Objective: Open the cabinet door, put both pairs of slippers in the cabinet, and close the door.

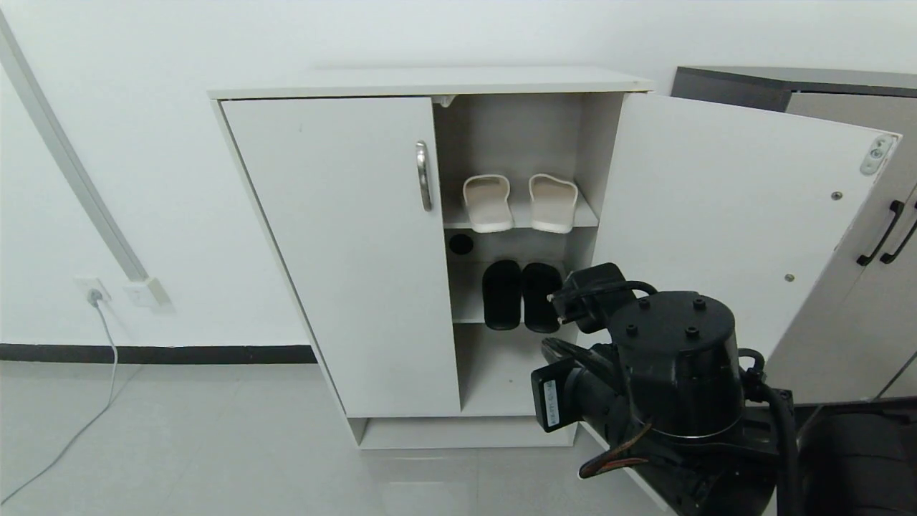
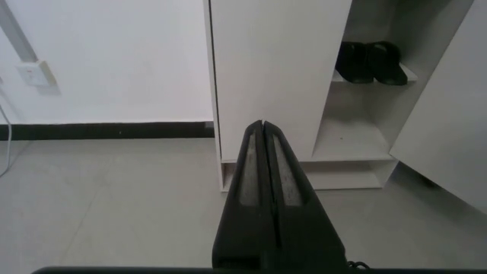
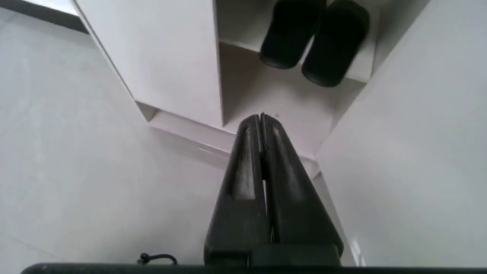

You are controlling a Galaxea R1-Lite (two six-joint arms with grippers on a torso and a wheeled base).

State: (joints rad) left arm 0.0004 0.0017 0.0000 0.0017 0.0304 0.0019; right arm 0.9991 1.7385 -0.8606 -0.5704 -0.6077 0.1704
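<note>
Both grippers are pressed together and hold nothing. My right gripper (image 3: pixel 262 122) hangs low in front of the open side of the cabinet (image 1: pixel 430 82), just beside the inside face of the open door (image 1: pixel 716 215). My left gripper (image 2: pixel 262 125) hangs farther back, facing the closed door (image 1: pixel 329 251).

Both pairs of slippers are in the cabinet now. The white pair (image 1: pixel 488 204) sits on the top shelf (image 1: pixel 587 218). The black pair (image 1: pixel 501 294) sits on the shelf below it. So I think the only job left is to close the door.

To do it well, I want to pull my right arm out of the opening first, so the door cannot trap it. Then I go round to the far side of the door and push it near its free edge, slowly, in a curve. The fingers can stay pressed together for a push like that. The slipper ends look close to the shelf fronts, so the door may bump them. I plan to watch for that and stop if it does.

My count:
- Four slippers: two white and two black.
- Two doors: one open and one closed.
- One handle (image 1: pixel 423 175) on the closed door.
- Two grippers.
</note>
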